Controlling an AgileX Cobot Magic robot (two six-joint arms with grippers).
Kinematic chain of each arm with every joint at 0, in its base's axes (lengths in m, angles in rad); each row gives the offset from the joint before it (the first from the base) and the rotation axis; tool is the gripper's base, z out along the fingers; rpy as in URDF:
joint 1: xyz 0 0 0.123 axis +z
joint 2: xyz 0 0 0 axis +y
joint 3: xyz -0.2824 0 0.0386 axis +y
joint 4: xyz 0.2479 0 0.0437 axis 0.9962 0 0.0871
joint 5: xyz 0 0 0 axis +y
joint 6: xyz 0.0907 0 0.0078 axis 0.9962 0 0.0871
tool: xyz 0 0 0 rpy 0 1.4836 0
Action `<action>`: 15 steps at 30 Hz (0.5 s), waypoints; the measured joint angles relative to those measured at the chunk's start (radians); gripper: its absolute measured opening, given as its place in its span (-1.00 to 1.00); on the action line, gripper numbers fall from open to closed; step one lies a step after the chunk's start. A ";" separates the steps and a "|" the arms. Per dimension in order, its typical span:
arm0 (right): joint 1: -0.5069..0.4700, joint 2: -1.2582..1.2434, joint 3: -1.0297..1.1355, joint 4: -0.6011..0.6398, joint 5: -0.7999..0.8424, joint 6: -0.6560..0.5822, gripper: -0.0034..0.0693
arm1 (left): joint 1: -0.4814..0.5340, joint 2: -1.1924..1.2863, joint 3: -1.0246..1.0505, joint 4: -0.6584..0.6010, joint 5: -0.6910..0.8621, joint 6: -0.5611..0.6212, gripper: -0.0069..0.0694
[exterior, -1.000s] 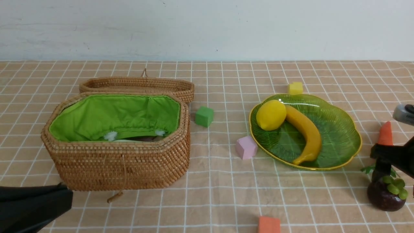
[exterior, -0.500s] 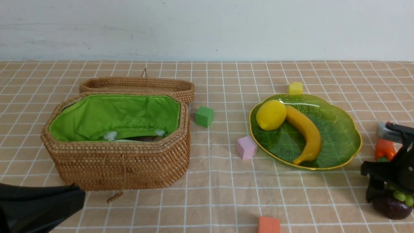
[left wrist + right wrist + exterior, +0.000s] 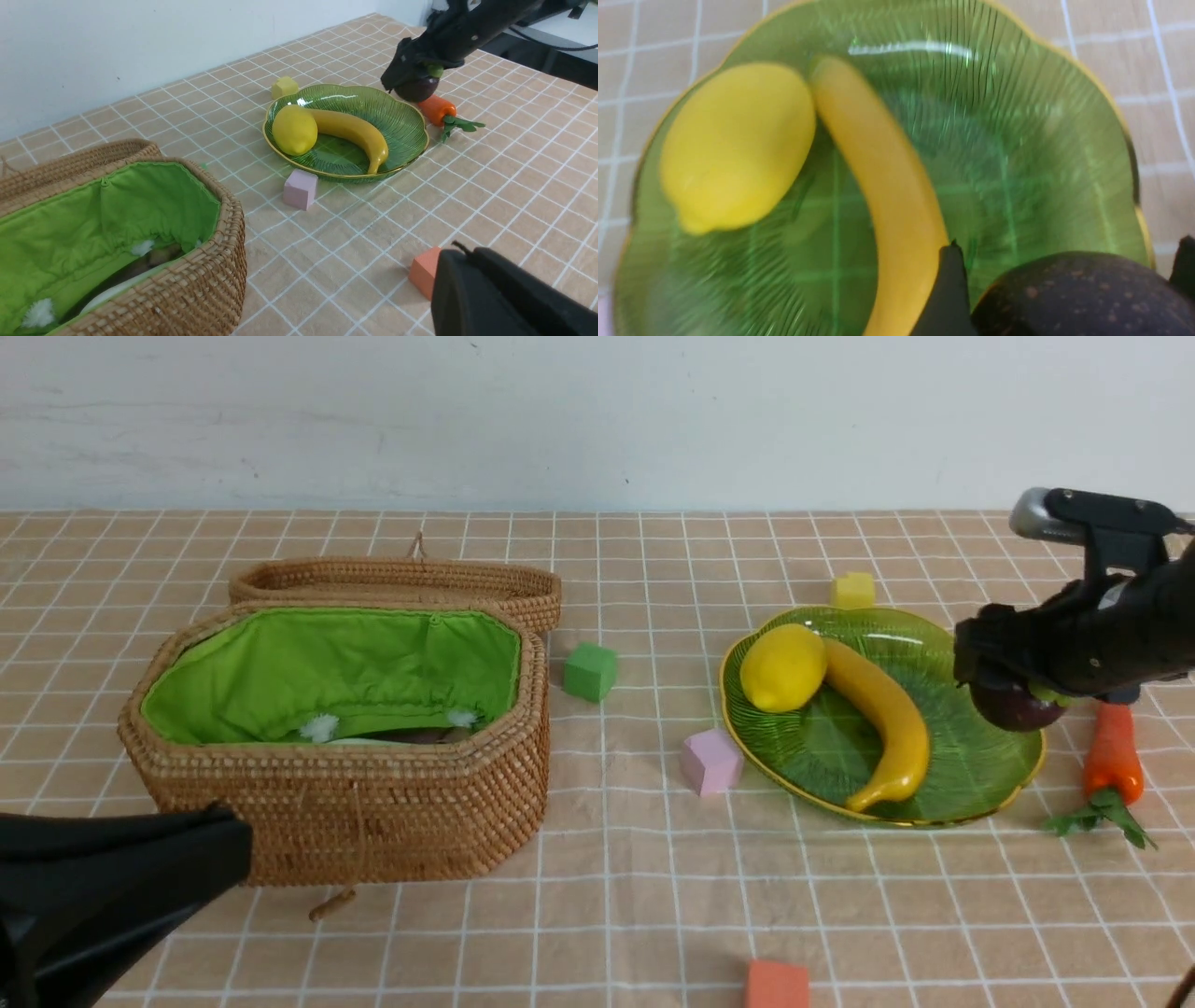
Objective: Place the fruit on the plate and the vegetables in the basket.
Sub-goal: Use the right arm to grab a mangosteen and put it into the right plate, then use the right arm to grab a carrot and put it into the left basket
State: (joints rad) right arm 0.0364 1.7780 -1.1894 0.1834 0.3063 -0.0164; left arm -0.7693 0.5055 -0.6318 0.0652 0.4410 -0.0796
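Two tools | right tool [image 3: 1016,686] clamped on mangosteen [image 3: 1016,711] by plate [image 3: 990,747] rim | left tool [image 3: 224,849] together | carrot [image 3: 1111,756]: front, left-wrist views only

The right arm [image 3: 1120,635] reaches in from the right side, with its wrist up off the table [image 3: 653,896] and angled so that the right gripper [image 3: 1016,695] points down and toward the left. Its black fingers [image 3: 948,294] stand wide apart, clamped on either side of the mangosteen [image 3: 1018,707], which they hold in the air. The left arm [image 3: 84,896] is held high at the near left. The left gripper [image 3: 233,845] has its fingers pressed together and its tip points right.
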 joint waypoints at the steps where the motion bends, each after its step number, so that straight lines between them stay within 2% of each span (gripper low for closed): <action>1: 0.000 0.041 -0.016 0.000 -0.009 -0.003 0.68 | 0.000 0.000 0.000 0.000 0.000 0.000 -0.83; 3: 0.000 0.085 -0.034 0.000 -0.001 -0.003 0.86 | 0.000 0.000 0.000 0.000 0.000 0.000 -0.83; 6: -0.002 0.096 -0.057 -0.005 0.059 -0.003 0.96 | 0.000 0.000 0.000 0.000 0.000 0.000 -0.83; 11: -0.029 0.039 -0.107 -0.030 0.193 0.010 0.89 | 0.000 0.000 0.000 0.000 -0.001 0.000 -0.83; 14: -0.072 -0.003 -0.122 -0.034 0.258 0.071 0.79 | 0.000 0.000 0.000 0.000 -0.003 0.000 -0.84; 15: -0.116 -0.011 -0.125 -0.039 0.285 0.119 0.72 | 0.000 0.000 0.000 0.000 -0.009 0.000 -0.84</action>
State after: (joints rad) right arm -0.0792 1.7671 -1.3148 0.1445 0.5909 0.1023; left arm -0.7693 0.5055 -0.6318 0.0652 0.4324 -0.0796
